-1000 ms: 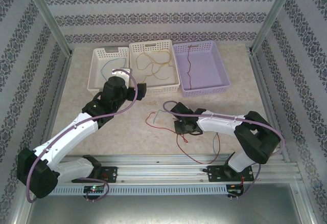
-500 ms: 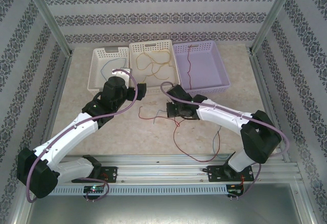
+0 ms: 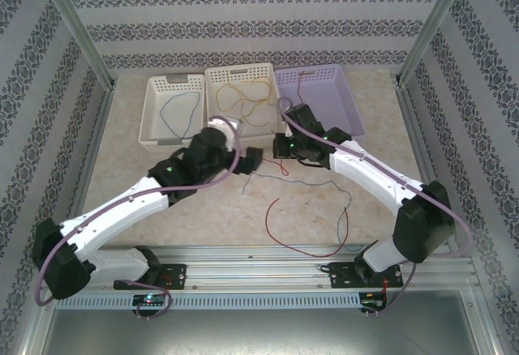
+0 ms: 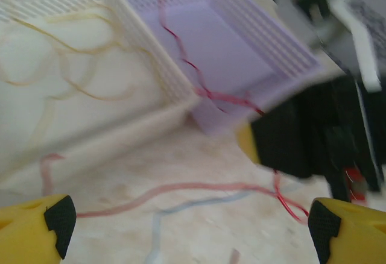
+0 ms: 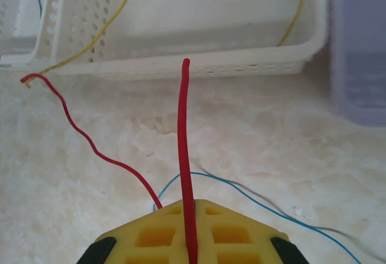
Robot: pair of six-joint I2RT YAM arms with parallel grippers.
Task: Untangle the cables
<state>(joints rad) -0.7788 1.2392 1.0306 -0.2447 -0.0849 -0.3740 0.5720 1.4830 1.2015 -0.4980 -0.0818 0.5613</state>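
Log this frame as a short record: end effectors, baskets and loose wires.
left end effector: open, raised over the table, holding nothing
right end effector: shut on a red wire, facing the cream basket's front wall
white basket: one blue wire
cream basket: yellow wires
lilac basket: second red wire
loose on table: red loop, thin blue strand
task status: wires on the table not yet sorted

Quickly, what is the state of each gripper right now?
Left gripper: open, holding nothing.
Right gripper: closed on a red cable.
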